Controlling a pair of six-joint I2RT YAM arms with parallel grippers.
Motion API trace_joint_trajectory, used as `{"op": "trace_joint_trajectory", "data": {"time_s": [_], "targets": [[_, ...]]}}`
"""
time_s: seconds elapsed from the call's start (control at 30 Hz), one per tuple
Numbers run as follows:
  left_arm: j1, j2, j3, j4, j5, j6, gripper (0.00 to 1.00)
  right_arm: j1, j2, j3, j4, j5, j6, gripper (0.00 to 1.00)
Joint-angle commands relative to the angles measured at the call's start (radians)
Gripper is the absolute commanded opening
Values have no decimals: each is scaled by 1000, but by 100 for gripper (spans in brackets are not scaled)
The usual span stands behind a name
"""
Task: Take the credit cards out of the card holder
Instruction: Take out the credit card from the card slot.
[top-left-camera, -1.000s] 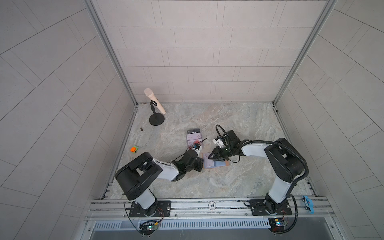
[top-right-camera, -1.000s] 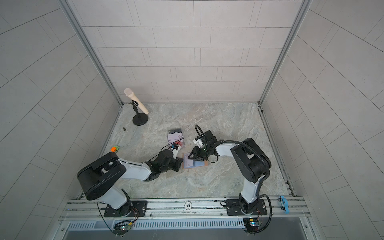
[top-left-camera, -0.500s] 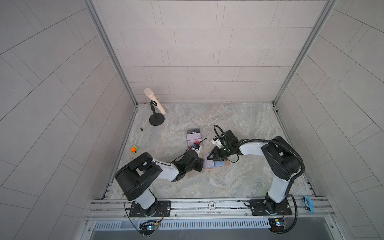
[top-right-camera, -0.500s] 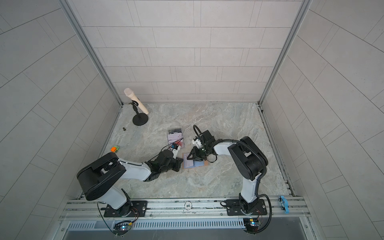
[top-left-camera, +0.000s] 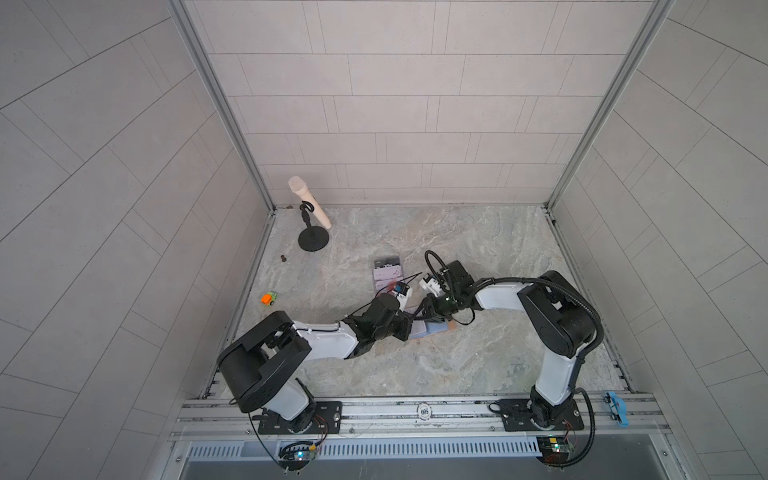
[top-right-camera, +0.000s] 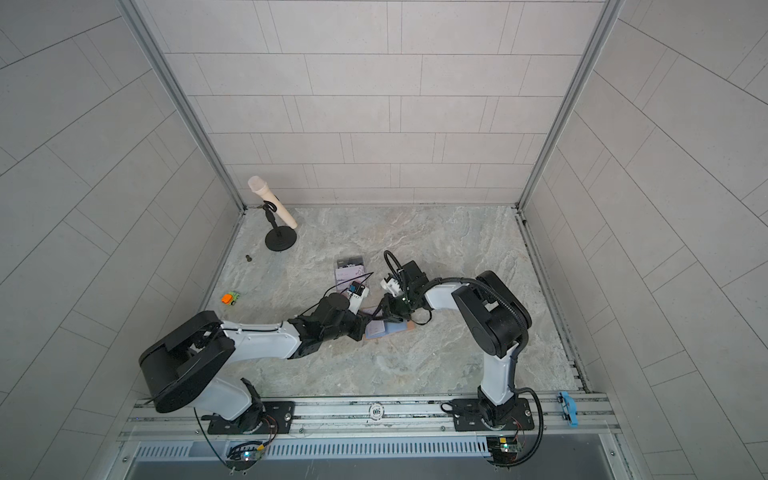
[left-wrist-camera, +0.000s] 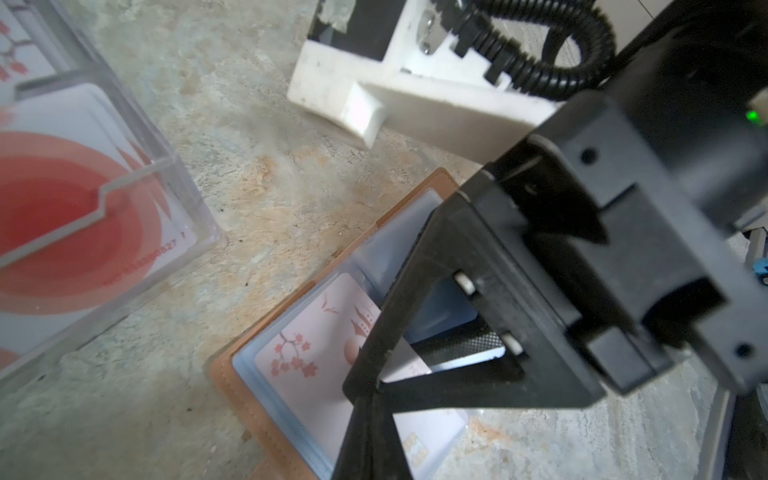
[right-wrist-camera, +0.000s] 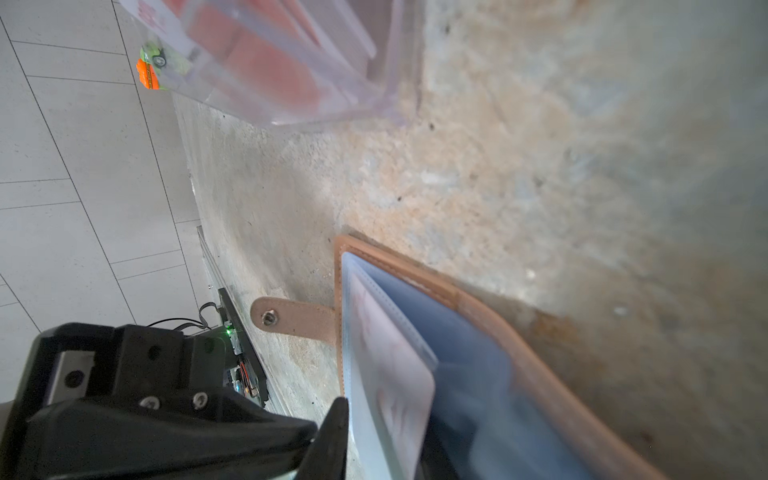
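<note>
Roughly side-to-side, long axis of the open card holder (top-left-camera: 436, 328); left end effector (top-left-camera: 408, 329) together, right end effector (left-wrist-camera: 363, 386) unclear.

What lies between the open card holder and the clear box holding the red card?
Nothing visible. Only a strip of bare table separates the card holder from the clear box.

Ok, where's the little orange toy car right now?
In both top views the orange toy car lies at the left edge of the table, nearer the robot than the microphone stand and left of the card holder.
</note>
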Motion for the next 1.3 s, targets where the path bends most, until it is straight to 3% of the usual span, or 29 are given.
{"op": "trace_joint_trajectory", "data": {"time_s": [0.0, 0.47, 1.27], "targets": [[-6, 33, 16, -1, 17, 29, 1, 4, 28, 8, -1, 8, -7, 26], [-5, 135, 4, 19, -4, 30, 0, -7, 33, -7, 31, -15, 10, 25], [-6, 123, -68, 6, -12, 13, 0, -60, -64, -20, 65, -98, 46, 23]]}}
